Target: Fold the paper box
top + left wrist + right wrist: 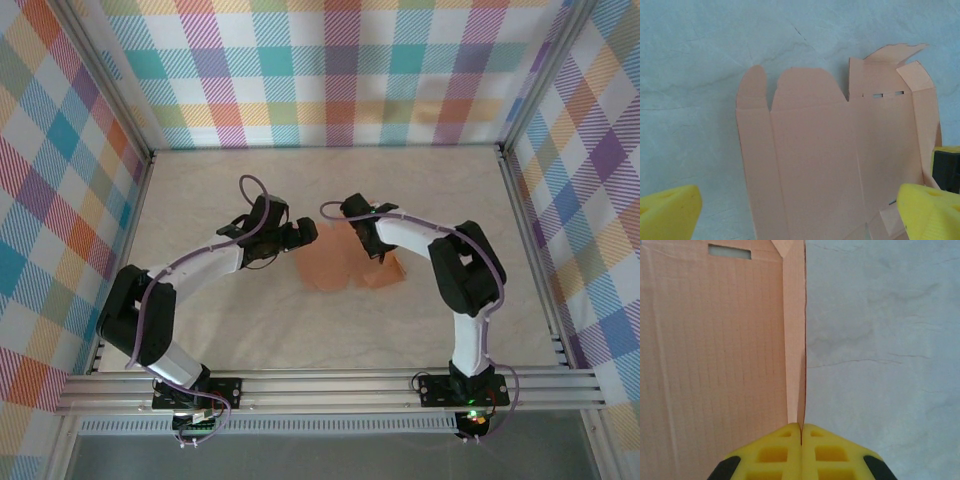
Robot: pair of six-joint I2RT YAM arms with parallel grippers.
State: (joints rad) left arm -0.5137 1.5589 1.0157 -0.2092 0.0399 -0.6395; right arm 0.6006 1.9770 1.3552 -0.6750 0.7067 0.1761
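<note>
Yellow fingers (667,212) of the left gripper (299,235) stood spread at the left end of the paper box (335,268), a mostly flat sheet stretching rightward between both grippers, whose right edge flap the right gripper (801,429) held pinched.

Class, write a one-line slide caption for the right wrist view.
Right gripper pinches an upturned edge of the paper box over the table.

A lab test cell: plaid-cloth walls (340,70) on aluminium framing (330,390) enclose a marbled tabletop (330,330).
</note>
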